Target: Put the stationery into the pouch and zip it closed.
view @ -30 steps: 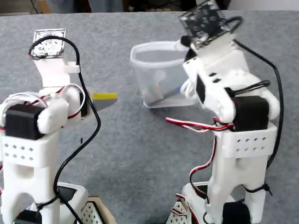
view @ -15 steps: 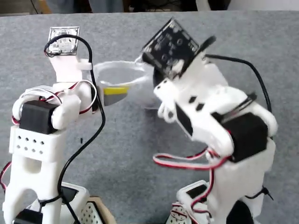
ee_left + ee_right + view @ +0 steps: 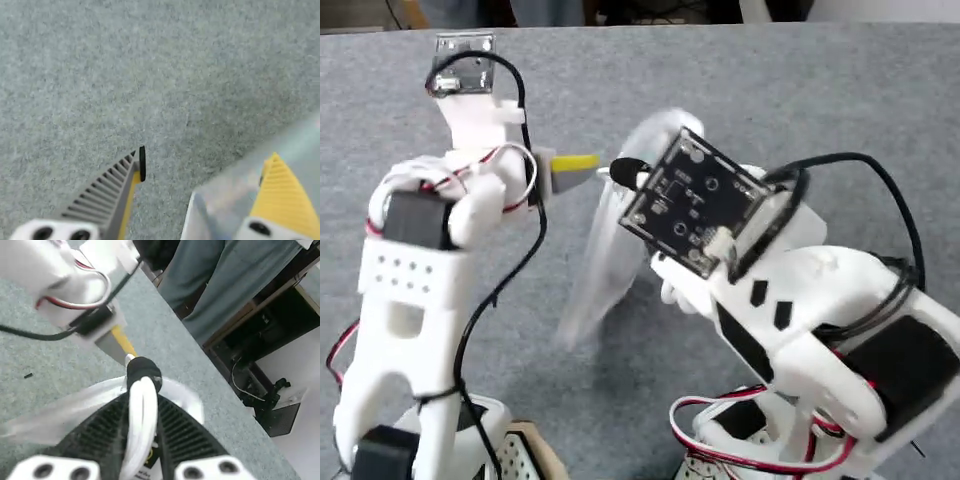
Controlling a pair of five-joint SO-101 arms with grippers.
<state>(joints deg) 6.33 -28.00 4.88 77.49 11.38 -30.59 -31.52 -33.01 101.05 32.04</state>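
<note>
One translucent plastic pouch point(image 3: 610, 250), smeared and with contents unreadable, is pinched in the right gripper point(image 3: 142, 385) — the left gripper point(image 3: 207, 162), fingers spread, is just beside it.

Readable text: none could be made out.
Camera board point(image 3: 695, 205), toward 2 o'clock from centre: carried tiny white markings, too small to read.

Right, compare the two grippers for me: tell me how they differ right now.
The left gripper is open, its fingers spread and clamping nothing; the right gripper is shut on the rim of the clear pouch. The left gripper sits over the grey table beside the pouch, while the right gripper holds the pouch tilted. Both are at the same pouch.
</note>
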